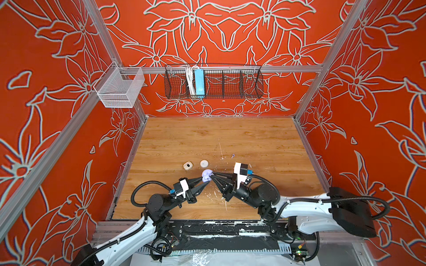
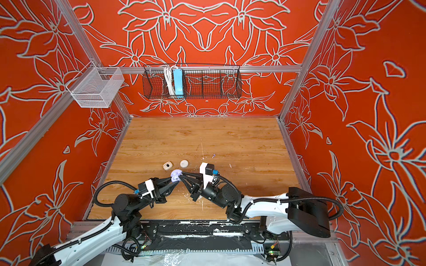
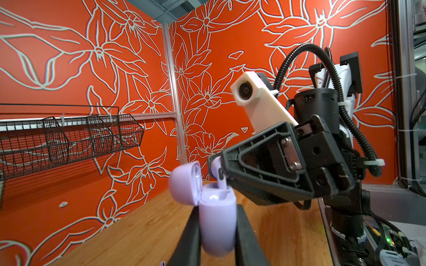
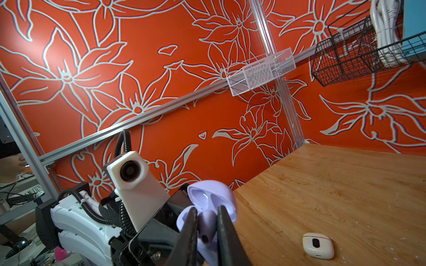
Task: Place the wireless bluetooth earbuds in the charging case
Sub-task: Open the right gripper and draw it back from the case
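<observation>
Wood-grain tabletop [image 1: 207,138] lies below; your left gripper [image 1: 204,181] clamps the smooth lavender case [image 3: 216,230] between its fingers [image 3: 191,235], lid [image 3: 184,182] open. Your right gripper [image 4: 207,213] pinches a glossy bud [image 3: 221,182] between its fingers [image 4: 227,230], stem down into the case. Judge it light, hard, slippery: grip the rounded head, gently.

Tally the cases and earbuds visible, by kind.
Charging cases: 3 (lavender case in left hand, cream case, white case)
Earbuds: 2 (held earbud in right hand, loose earbud on table)
Total: 5
</observation>
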Controlling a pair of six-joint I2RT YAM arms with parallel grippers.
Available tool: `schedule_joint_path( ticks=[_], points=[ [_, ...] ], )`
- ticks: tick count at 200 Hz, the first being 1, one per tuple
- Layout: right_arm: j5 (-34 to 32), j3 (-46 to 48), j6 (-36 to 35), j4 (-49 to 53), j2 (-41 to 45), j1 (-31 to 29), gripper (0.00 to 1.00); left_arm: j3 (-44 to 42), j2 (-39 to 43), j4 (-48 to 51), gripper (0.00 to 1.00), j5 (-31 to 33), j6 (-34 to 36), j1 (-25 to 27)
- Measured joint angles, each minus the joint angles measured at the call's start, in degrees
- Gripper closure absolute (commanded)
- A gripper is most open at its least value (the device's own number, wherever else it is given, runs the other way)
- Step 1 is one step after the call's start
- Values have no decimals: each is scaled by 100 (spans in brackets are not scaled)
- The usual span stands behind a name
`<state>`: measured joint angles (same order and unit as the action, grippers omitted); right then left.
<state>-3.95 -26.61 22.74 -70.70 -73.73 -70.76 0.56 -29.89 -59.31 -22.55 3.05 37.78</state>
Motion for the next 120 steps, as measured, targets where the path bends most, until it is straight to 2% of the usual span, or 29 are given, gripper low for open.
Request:
schedule_joint_path(
  ticks=[24,99,120],
  points=[
    [-55,0,-22,184,9,-22,61,0,15,-28,100,-2,17,9],
    [-376,76,-210,719,490,-26,57,0,44,-31,100,-2,44,11],
    [-407,122,-295,951,756,-26,51,2,46,4,100,15,66,11]
  ],
)
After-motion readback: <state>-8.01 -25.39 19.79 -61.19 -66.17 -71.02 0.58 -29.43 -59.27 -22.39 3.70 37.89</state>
